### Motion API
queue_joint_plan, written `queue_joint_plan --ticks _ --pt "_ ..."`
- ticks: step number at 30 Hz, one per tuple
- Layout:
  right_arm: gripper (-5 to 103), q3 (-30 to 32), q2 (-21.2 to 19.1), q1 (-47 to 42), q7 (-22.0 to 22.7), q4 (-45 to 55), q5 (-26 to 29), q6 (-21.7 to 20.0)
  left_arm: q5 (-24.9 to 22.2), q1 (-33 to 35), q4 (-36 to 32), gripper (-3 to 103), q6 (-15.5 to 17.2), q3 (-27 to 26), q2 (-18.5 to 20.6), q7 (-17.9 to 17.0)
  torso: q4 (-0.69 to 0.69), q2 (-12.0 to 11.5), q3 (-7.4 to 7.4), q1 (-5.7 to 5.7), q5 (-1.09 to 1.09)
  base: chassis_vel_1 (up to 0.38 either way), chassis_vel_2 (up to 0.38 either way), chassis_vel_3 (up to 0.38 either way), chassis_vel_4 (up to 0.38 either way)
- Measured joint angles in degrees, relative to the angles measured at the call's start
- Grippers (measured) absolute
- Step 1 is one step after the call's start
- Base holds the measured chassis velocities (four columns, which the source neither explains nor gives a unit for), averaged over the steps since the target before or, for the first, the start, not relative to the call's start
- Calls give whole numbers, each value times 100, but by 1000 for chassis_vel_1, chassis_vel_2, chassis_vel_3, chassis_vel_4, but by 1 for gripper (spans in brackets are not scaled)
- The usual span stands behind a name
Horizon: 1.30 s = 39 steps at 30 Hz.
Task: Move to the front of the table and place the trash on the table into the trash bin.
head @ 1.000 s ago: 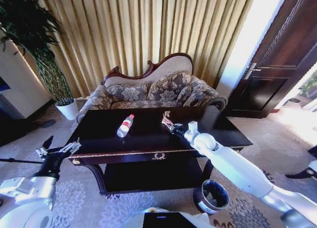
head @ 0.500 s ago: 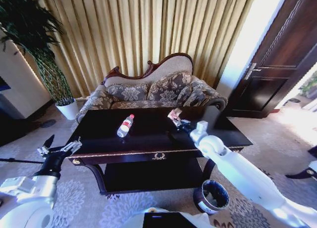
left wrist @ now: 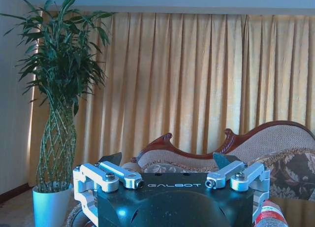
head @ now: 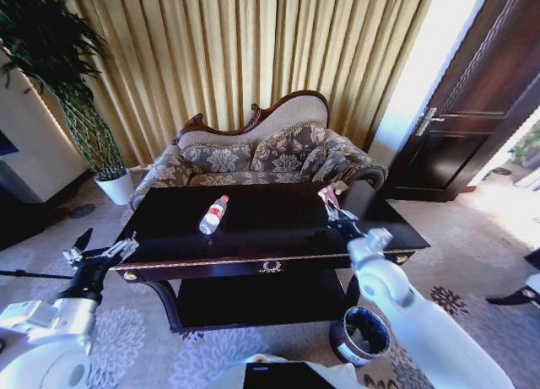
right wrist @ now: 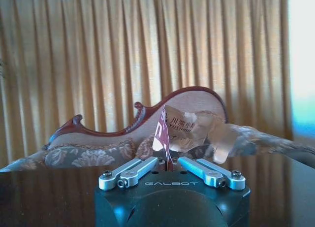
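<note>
The table point(head: 261, 230) is dark and glossy, straight ahead of me. On its left half lies a clear bottle point(head: 213, 213) with a red cap, also seen in the left wrist view as the bottle point(left wrist: 269, 215). My right gripper point(head: 332, 207) hovers above the table's right part, shut on a crumpled red-silver wrapper point(head: 327, 192). In the right wrist view the wrapper point(right wrist: 187, 132) sticks up from between the fingers of the right gripper point(right wrist: 170, 161). The trash bin point(head: 361, 333) stands on the carpet by the table's front right leg. My left gripper point(head: 103, 246) waits open, off the table's left front corner.
A patterned sofa point(head: 261, 157) stands behind the table, with gold curtains beyond it. A plant in a white pot point(head: 116, 186) is at the back left and a dark door point(head: 472, 110) at the right. Carpet lies around the table.
My right gripper has lifted the wrapper off the table's middle and carried it rightward over the right part. The left arm and the bottle have not moved.
</note>
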Motion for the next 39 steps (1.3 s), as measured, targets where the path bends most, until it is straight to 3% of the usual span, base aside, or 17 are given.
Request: queue_joint_plan --ticks 4,13,39 --pt "0 630 327 -848 -128 443 -336 -5 -2 -20 34 100 -10 58 -1 64 0 1 0 -1 0 0 0 0 0" --pt "0 1079 609 -1624 -472 1212 -546 -268 -36 16 208 100 3 33 185 267 1 0 0 -1 -2 0 0 0 0" --pt "0 996 837 -1940 -539 1450 -740 -329 42 -40 380 100 45 111 328 374 1 0 1 0 -1 44 -49 -48 50"
